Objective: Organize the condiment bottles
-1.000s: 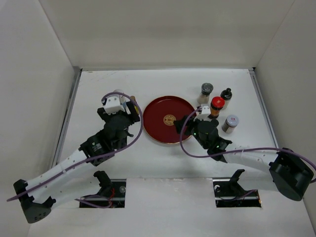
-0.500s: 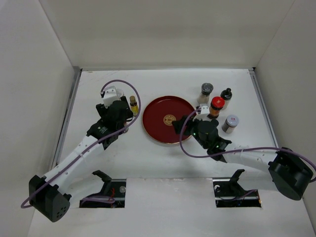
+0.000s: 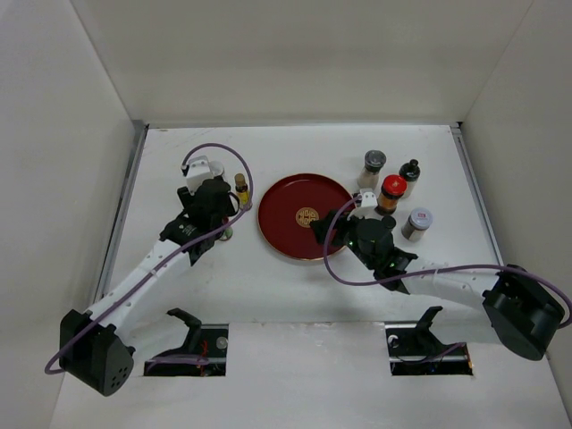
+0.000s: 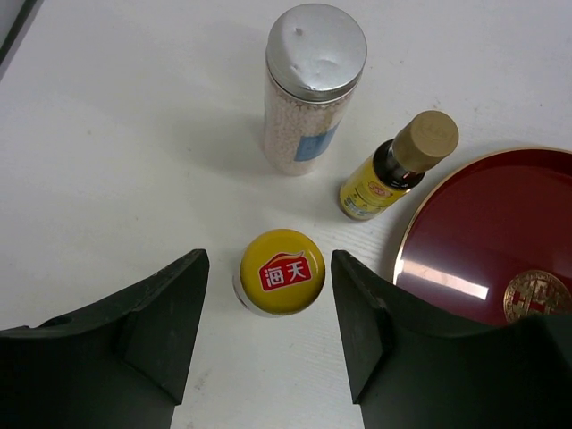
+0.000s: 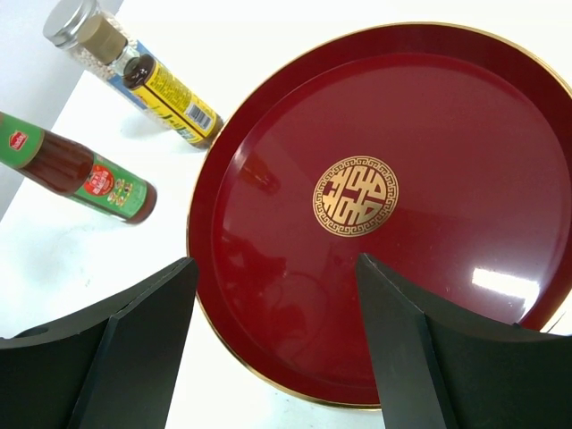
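In the left wrist view my left gripper is open, its fingers on either side of a yellow-capped bottle with a gap on both sides. Beyond it stand a silver-capped jar of white grains with a blue label and a yellow-labelled bottle. In the top view the left gripper is left of the dark-red tray. My right gripper is open and empty over the tray's right edge. Grey-capped, black-capped, red-capped and silver-capped bottles stand right of the tray.
The right wrist view shows the yellow-capped bottle's green label, the yellow-labelled bottle and the jar left of the tray. White walls enclose the table on three sides. Purple cables loop over both arms.
My left arm has lowered its gripper, which shifted slightly in the top view. The right arm has not moved.
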You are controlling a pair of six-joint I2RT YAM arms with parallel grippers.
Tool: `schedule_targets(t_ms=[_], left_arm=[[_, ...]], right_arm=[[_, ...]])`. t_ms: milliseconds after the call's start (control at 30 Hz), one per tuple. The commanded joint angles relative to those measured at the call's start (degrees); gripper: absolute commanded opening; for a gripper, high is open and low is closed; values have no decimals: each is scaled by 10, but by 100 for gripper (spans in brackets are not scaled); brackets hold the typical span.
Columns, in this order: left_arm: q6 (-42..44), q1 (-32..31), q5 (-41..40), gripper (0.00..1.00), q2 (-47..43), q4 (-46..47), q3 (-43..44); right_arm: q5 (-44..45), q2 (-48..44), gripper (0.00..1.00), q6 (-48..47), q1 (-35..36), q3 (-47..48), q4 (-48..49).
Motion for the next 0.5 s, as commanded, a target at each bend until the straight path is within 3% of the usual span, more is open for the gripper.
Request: schedule_targets(t_ms=[0, 267, 467], left_arm=[[11, 7, 1, 53, 1, 36, -6], [22, 12, 6, 29, 6, 53, -12], [23, 12, 1, 20, -31, 28, -1]], right_arm=[[-7, 0, 78, 2, 3, 6, 30], [-13, -1, 77, 2, 4, 7, 31], [-14, -8, 77, 6, 1, 4, 31]])
